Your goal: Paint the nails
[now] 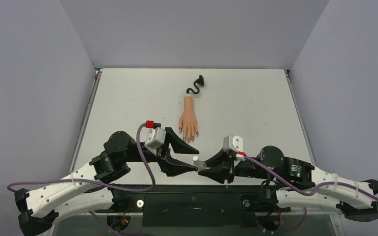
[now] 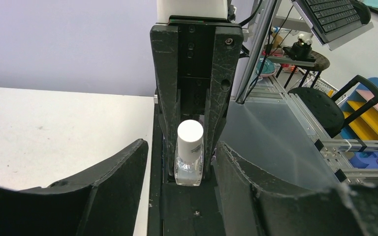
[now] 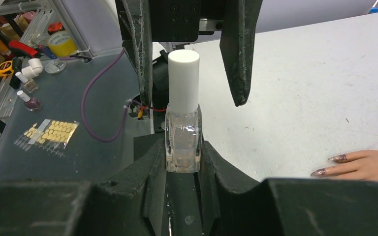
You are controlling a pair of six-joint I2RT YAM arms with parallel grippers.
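Grey walls box in a white table [image 1: 256,103]. The mannequin hand [image 1: 188,122] lies around the middle of it, nail end toward the arms, so the nails [image 1: 189,139] sit just beyond the two grippers. The right gripper [image 3: 183,147] has its fingers clamped on the clear polish bottle [image 3: 183,132], white cap on. The left gripper [image 2: 181,146] is about half open, with a finger either side of the cap, not touching it.

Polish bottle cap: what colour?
White cap on a clear bottle; the right wrist view shows it best.
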